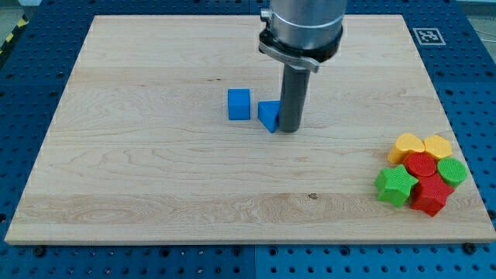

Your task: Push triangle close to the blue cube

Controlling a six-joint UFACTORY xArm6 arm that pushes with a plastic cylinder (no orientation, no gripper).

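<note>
A blue cube [239, 104] sits on the wooden board [155, 170] near the middle, toward the view's top. A blue triangle block [268, 115] lies just to its right, with a small gap between them. My tip [288, 129] is at the triangle's right side, touching or almost touching it. The rod hangs from the grey arm body [301, 27] at the view's top.
A cluster of blocks lies at the board's lower right: two yellow blocks [421, 146], a red round block [422, 165], a green star [395, 186], a green block [452, 171] and a red block [430, 196]. A marker tag [428, 36] is at the upper right corner.
</note>
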